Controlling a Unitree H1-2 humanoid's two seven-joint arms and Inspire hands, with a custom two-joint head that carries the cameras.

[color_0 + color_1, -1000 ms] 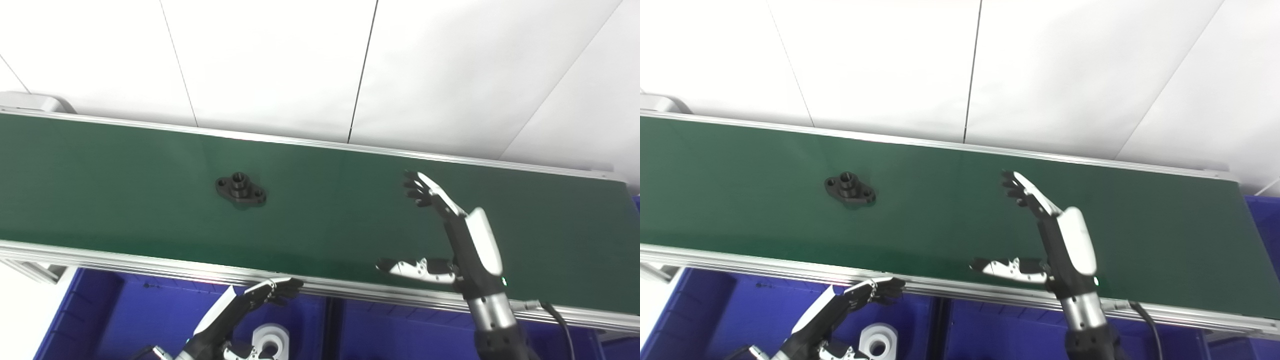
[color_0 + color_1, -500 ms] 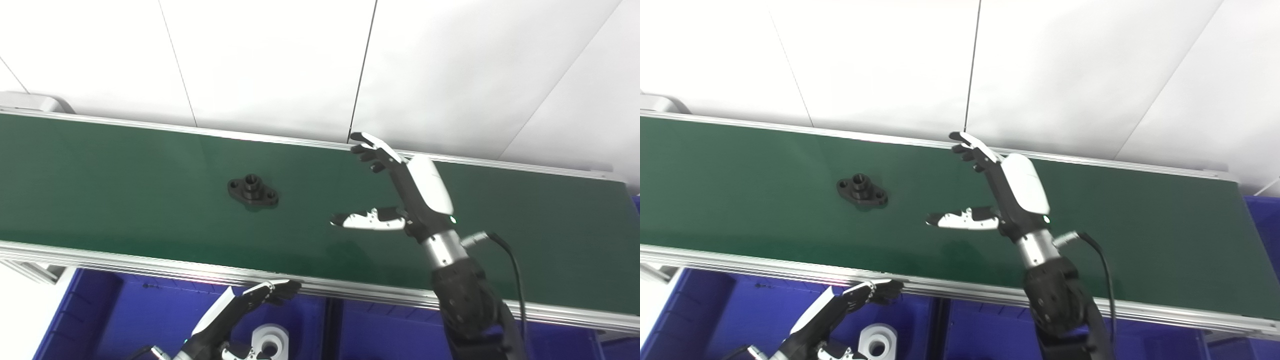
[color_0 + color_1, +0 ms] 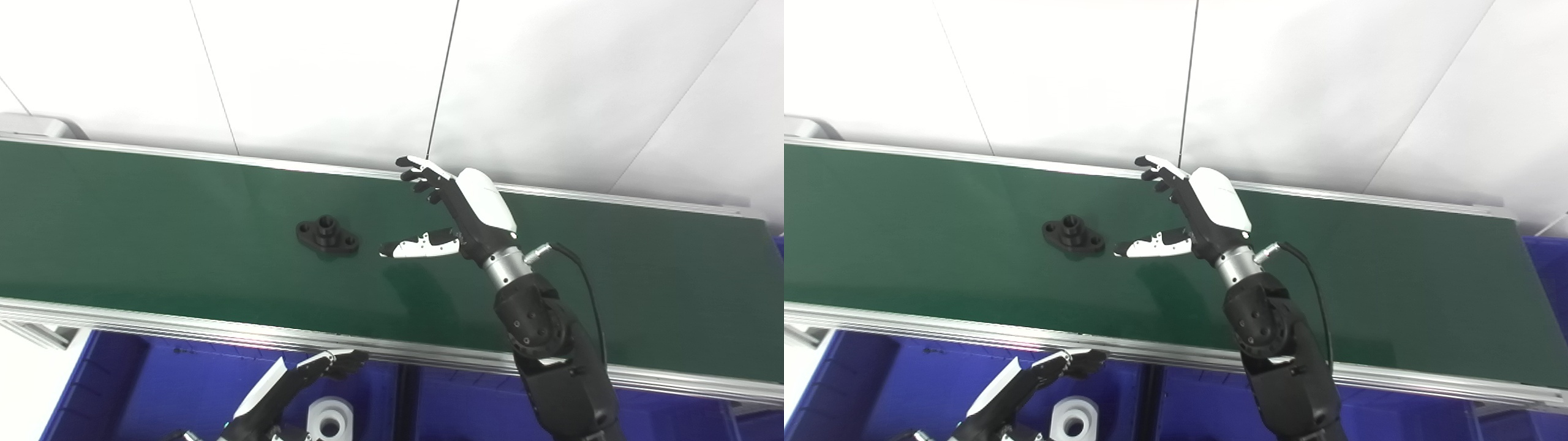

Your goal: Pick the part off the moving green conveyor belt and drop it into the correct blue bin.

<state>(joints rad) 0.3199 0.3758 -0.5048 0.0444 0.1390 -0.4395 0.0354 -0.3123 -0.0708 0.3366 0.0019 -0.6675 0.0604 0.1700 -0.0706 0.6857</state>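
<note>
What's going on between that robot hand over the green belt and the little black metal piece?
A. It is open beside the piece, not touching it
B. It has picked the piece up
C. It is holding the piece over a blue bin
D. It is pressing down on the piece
A: the right hand is spread open above the green belt, and the black part lies apart from it, just beyond its thumb.
</note>
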